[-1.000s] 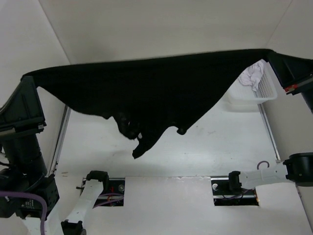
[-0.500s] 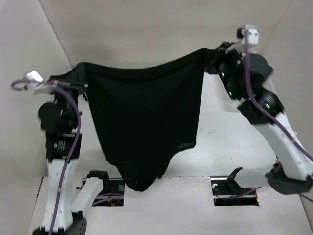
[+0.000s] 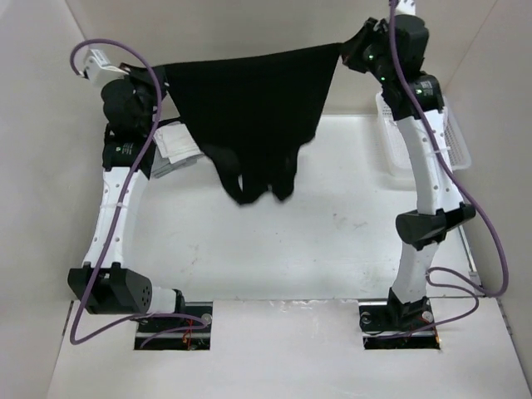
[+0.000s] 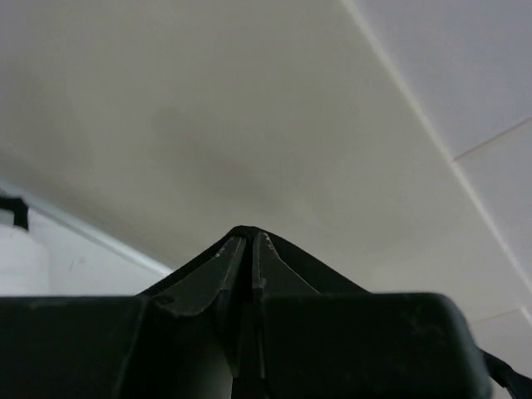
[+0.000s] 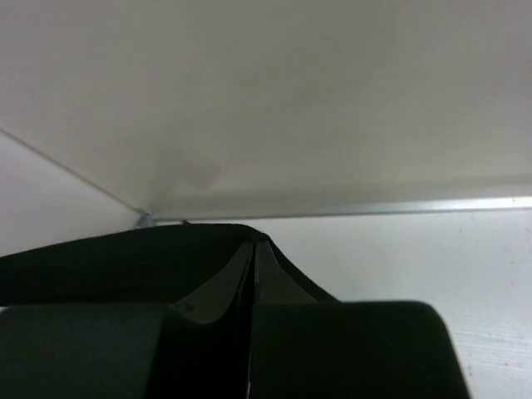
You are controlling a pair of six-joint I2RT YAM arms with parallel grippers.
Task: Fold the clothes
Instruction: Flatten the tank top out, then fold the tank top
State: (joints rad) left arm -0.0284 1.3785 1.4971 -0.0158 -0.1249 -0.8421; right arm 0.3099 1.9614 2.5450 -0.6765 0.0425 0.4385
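Hanging black garment [image 3: 249, 108] partly hides cloth pile [image 3: 174, 146]; basket [image 3: 457, 143] right.

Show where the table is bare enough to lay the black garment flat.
The table's middle, bordered by the hanging black garment, the cloth pile at far left and the white basket at far right, is bare; those far corners are crowded.

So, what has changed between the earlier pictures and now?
The left arm and right arm swung from close under the camera out toward the far side of the table. The black garment was carried along and now hangs spread between them there. Unchanged: the left fingers and right fingers stay shut on its upper corners; nothing was let go.
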